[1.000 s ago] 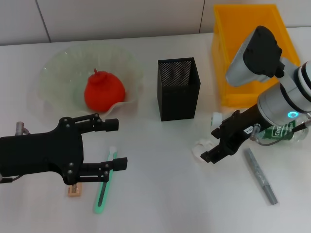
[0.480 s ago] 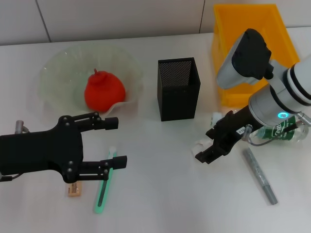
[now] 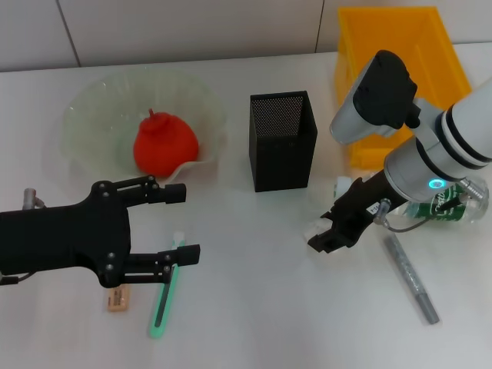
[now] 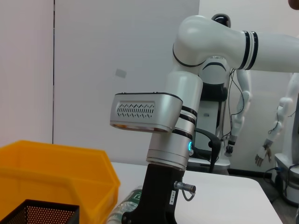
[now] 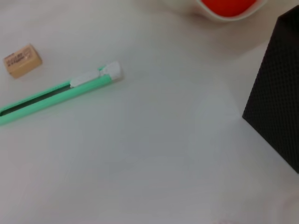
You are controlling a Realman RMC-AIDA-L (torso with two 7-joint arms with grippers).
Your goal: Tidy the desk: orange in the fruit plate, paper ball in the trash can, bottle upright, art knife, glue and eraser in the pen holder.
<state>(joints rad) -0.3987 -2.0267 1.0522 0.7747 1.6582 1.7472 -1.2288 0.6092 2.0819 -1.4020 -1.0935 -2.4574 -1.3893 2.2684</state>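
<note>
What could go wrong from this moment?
The right tool is low over a white object with the lying bottle close behind its arm, so a swing may roll the bottle. The left tool hangs open over the art knife beside the eraser; descending could knock either.

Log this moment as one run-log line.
left gripper: open, above art knife | right gripper: at paper ball | orange: in fruit plate | bottle: lying down
</note>
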